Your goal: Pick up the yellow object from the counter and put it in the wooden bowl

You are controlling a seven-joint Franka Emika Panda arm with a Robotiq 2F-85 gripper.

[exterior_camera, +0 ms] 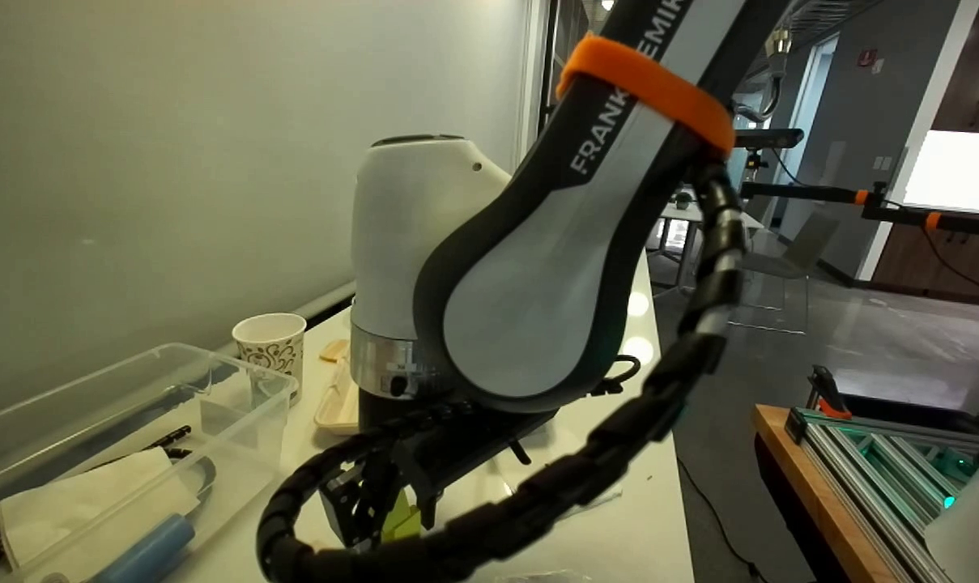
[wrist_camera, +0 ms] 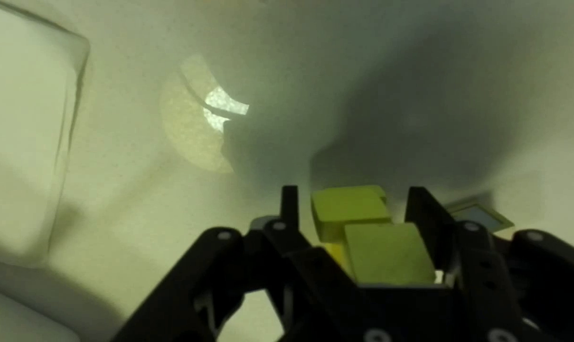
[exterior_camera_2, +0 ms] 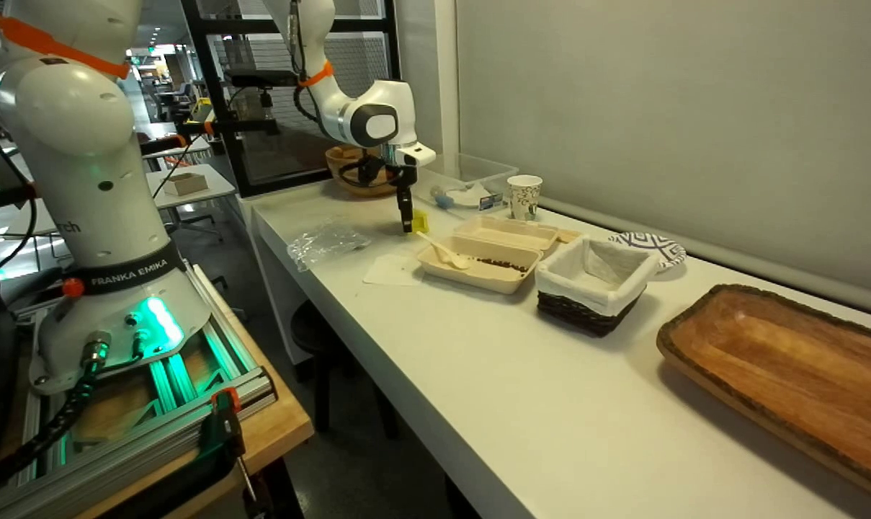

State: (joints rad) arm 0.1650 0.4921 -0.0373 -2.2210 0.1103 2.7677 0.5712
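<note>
The yellow object (wrist_camera: 348,204) is a small blocky, lumpy piece on the white counter. In the wrist view it stands between the two fingers of my gripper (wrist_camera: 353,190), with a gap showing on each side. The gripper is open and low over the counter. In an exterior view the yellow object (exterior_camera_2: 421,220) shows right beside the dark fingers (exterior_camera_2: 406,225). In an exterior view the yellow object (exterior_camera: 402,520) is partly hidden by the gripper and its cable. The round wooden bowl (exterior_camera_2: 336,173) stands at the counter's far end, partly behind the arm.
A clear plastic bin (exterior_camera_2: 471,173) and a paper cup (exterior_camera_2: 525,196) stand along the wall. A clamshell container (exterior_camera_2: 482,270) with a spoon, a lined basket (exterior_camera_2: 593,281) and a long wooden tray (exterior_camera_2: 781,353) follow. Crumpled clear plastic (exterior_camera_2: 327,241) lies near the counter edge.
</note>
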